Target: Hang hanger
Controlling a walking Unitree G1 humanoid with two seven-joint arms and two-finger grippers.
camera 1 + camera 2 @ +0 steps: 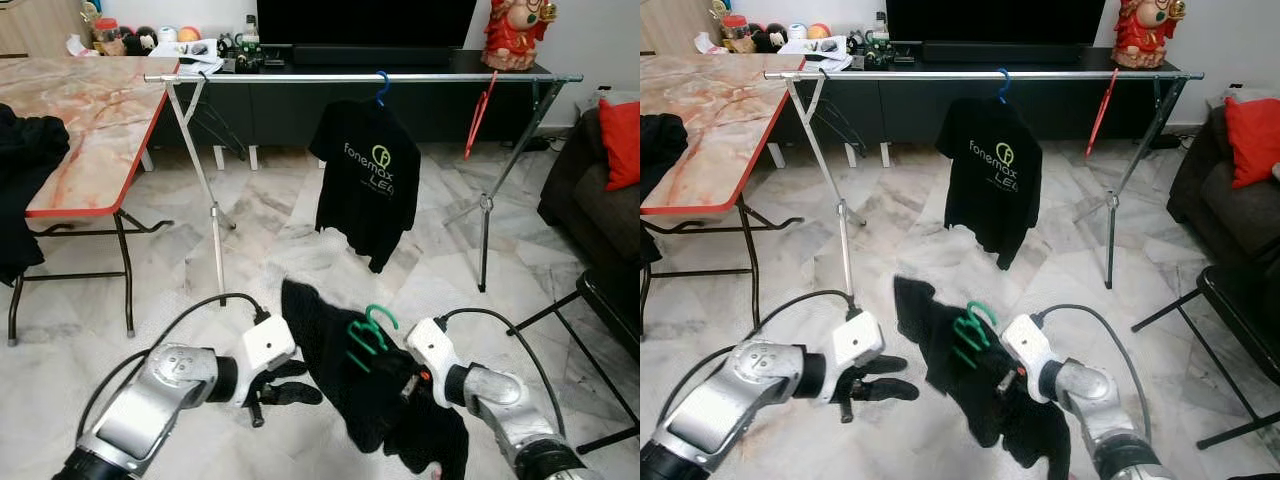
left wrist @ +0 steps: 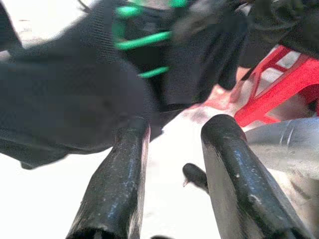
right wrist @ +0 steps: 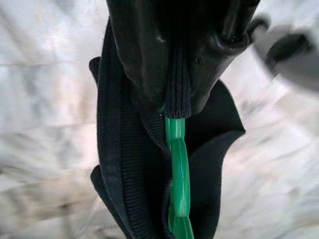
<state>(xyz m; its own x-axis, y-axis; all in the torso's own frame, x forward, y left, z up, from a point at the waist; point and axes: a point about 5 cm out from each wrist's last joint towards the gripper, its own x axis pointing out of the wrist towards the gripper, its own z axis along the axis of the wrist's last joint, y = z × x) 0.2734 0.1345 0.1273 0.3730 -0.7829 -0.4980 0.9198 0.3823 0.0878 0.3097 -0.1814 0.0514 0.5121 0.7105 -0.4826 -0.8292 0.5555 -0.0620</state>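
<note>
Right fingers (image 1: 408,385) squeezed tight on green hanger (image 1: 368,335) and black shirt (image 1: 345,380), low above floor, far from rail (image 1: 400,77). Left fingers (image 1: 285,385) spread wide, empty. Could slip; shirt bunched, may slide off.

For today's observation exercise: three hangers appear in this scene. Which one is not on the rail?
The green hanger, held low with a black garment in the right tool. The blue hanger and red hanger both hang from the rail.
</note>
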